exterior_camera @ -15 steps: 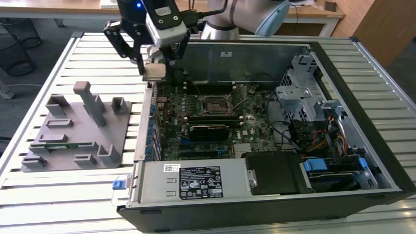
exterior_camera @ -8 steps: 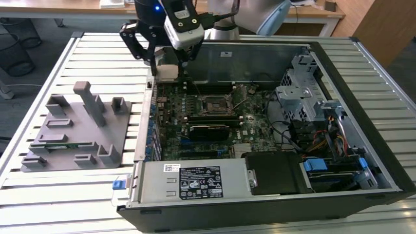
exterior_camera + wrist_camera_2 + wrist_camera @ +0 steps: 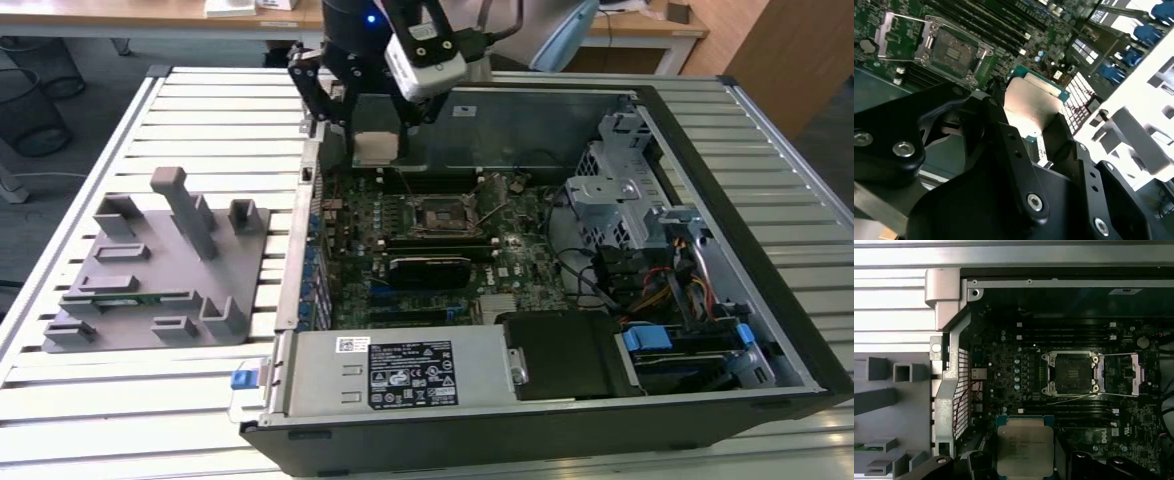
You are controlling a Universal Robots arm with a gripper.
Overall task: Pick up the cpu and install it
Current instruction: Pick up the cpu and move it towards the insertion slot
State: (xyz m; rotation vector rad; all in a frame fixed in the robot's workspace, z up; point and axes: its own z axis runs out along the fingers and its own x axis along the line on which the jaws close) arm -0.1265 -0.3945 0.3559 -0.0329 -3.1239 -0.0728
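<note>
My gripper [image 3: 375, 135] is shut on the cpu [image 3: 375, 148], a flat square chip with a dull silver top. It hangs above the back left part of the motherboard [image 3: 414, 250] inside the open computer case. In both wrist views the cpu [image 3: 1024, 450] [image 3: 1031, 107] sits between the black fingers [image 3: 999, 107]. The black socket frame [image 3: 441, 215] [image 3: 1071, 372] [image 3: 954, 50] lies a little way off from the cpu, with its metal load plate [image 3: 1121, 372] [image 3: 896, 27] swung open beside it.
The case's walls [image 3: 747, 200] ring the board, with a drive cage [image 3: 607, 195], cables and a power supply [image 3: 387, 375] inside. On the slatted table at the exterior view's left stands a grey fixture [image 3: 160, 270] holding a green memory stick [image 3: 134, 297].
</note>
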